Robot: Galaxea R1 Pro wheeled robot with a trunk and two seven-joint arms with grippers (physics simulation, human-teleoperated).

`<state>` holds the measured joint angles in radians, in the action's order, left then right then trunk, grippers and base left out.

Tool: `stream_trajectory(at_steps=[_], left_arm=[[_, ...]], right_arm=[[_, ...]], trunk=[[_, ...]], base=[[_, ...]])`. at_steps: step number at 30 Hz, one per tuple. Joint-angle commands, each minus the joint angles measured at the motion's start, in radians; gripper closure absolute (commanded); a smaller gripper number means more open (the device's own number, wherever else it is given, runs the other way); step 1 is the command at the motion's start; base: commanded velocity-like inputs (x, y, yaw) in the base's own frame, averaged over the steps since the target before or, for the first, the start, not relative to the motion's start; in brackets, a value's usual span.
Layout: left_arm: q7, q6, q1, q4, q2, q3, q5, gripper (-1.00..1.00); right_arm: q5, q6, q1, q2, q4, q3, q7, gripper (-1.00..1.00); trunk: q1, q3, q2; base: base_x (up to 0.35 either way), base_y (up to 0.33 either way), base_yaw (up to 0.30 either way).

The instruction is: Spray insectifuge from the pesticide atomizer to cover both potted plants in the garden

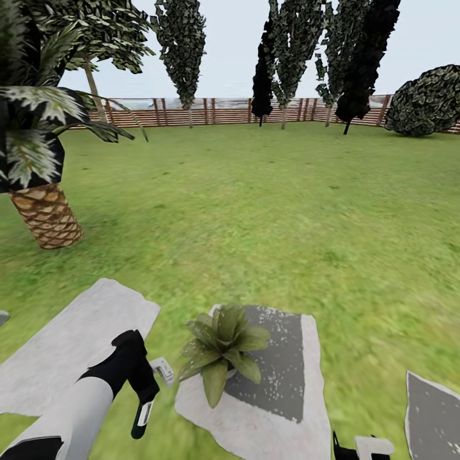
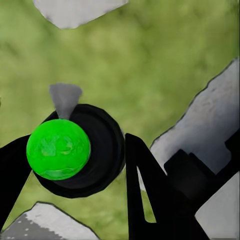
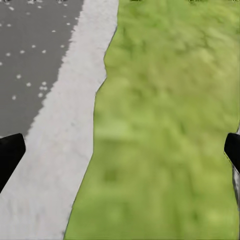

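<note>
In the head view my left gripper (image 1: 145, 393) hangs low at the left, shut on the pesticide atomizer (image 1: 163, 370), with a white part of the gripper poking out toward a potted plant. That potted plant (image 1: 220, 354), a low rosette of broad green leaves, sits just right of it on a grey stepping stone (image 1: 275, 415). The left wrist view looks down on the atomizer (image 2: 75, 150): a dark round body with a bright green top and a grey nozzle, held between the black fingers (image 2: 145, 185). My right gripper (image 1: 361, 447) shows at the bottom edge. In the right wrist view it (image 3: 120, 155) is open over grass beside a stone edge.
The garden lawn stretches ahead to a brown slatted fence (image 1: 223, 110) with dark trees and a bush (image 1: 425, 102). A scaly palm trunk (image 1: 48, 214) stands at the left. More stepping stones lie at the left (image 1: 70, 345) and the right (image 1: 434, 415).
</note>
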<state>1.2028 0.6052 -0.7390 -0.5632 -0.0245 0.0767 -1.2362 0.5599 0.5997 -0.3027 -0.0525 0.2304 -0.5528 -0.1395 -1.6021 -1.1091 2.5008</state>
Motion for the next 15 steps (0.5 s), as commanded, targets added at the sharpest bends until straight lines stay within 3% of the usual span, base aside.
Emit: stream_trajectory(at_steps=[1,7,10,15], left_arm=[[0.009,0.008,0.0,-0.001,0.001,0.005,-0.013,1.0],[0.012,0.008,-0.001,-0.001,0.006,0.006,-0.081,1.0],[0.018,0.01,-0.002,-0.003,0.006,0.006,-0.086,1.0],[0.11,0.007,-0.022,-0.004,0.0,0.005,-0.089,1.0]], right_arm=[[0.011,0.003,-0.001,0.0,-0.002,-0.004,-0.006,-1.0],[0.011,0.003,-0.001,0.0,-0.002,-0.004,-0.006,-1.0],[0.011,0.003,-0.001,0.0,-0.002,-0.004,-0.006,-1.0],[0.009,0.003,-0.001,0.0,0.0,-0.004,-0.008,-1.0]], trunk=[[0.0,-0.001,0.0],[0.0,-0.001,0.0],[0.0,-0.001,0.0],[0.0,-0.001,0.0]], base=[[0.215,-0.145,0.0],[0.235,-0.162,0.0],[0.239,-0.167,0.0],[0.105,-0.165,0.0]])
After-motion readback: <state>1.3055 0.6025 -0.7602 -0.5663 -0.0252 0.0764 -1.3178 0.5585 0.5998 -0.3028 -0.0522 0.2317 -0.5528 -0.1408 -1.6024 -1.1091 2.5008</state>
